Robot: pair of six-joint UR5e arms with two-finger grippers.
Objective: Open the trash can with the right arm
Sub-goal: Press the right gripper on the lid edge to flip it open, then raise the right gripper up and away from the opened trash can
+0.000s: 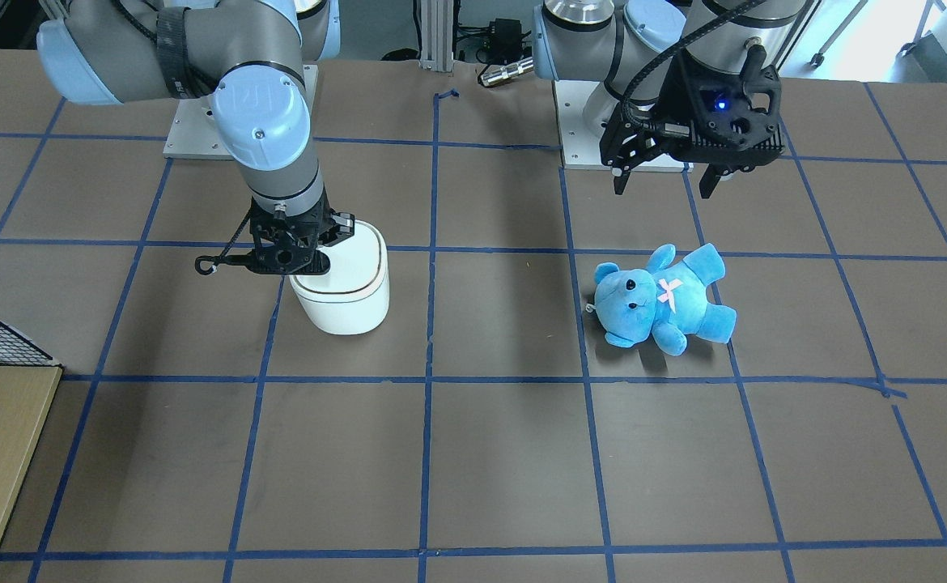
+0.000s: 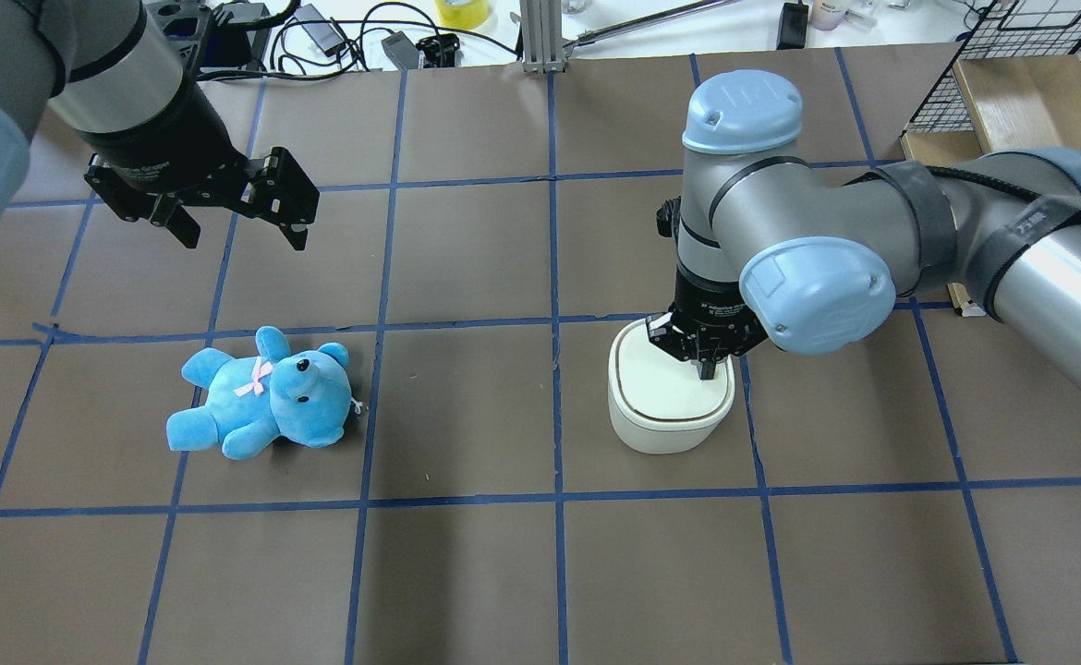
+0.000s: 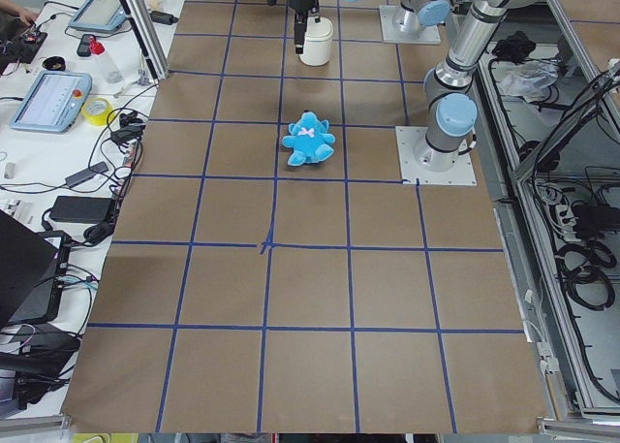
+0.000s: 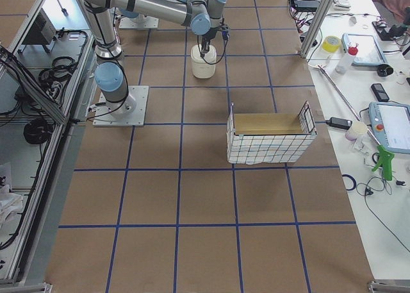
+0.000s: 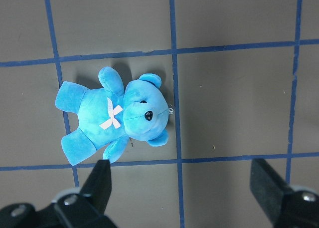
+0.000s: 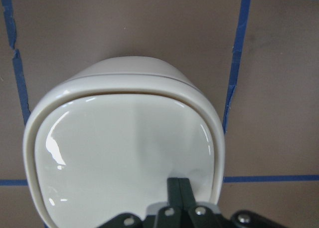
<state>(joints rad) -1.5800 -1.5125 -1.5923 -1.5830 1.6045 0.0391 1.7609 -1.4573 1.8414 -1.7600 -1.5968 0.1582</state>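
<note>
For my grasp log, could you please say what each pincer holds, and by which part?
Nothing: the shut right pincer touches the white plastic trash can on its lid; left pincer is open.

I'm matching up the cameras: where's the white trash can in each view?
Front-facing: trash can, left of centre.
Overhead: trash can, right of centre.
Exterior left: trash can, top centre.
Exterior right: trash can, top centre.
Left wrist: not in it.
Right wrist: trash can, filling the middle.
Landmark: right gripper at its lid.

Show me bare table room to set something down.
Bare: the brown table squares between the blue plush teddy bear and the white plastic trash can, and the rows toward the operators' side. Crowded: atop the can, under the shut right gripper.
</note>
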